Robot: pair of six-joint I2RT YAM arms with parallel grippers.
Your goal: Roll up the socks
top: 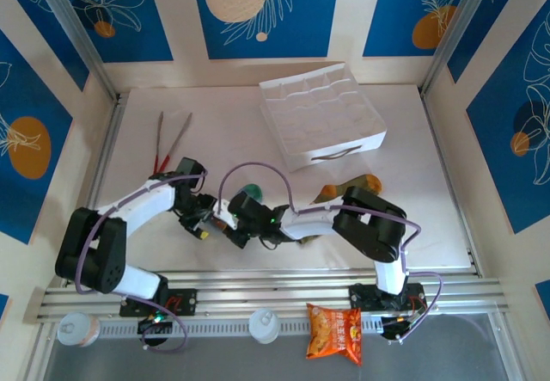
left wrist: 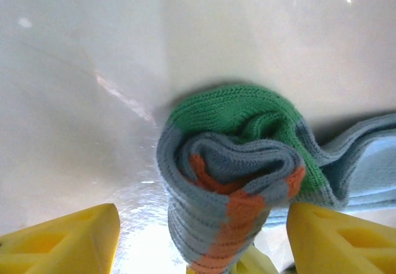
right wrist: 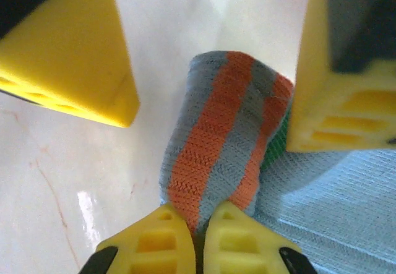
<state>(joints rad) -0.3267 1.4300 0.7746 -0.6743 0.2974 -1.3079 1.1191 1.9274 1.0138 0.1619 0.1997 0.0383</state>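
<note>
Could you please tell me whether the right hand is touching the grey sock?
Touching. The right wrist view shows the right hand shut, its two fingertips pinching the orange-striped end of the rolled grey sock with no gap.

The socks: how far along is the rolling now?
Done: the grey sock is mostly wound into a roll, one light tail lying flat. In hand: the right fingers pinch its orange-striped end; the left fingers stand open around it. Left: finishing this roll, then the olive-green sock, apparently unrolled beside the right arm.
</note>
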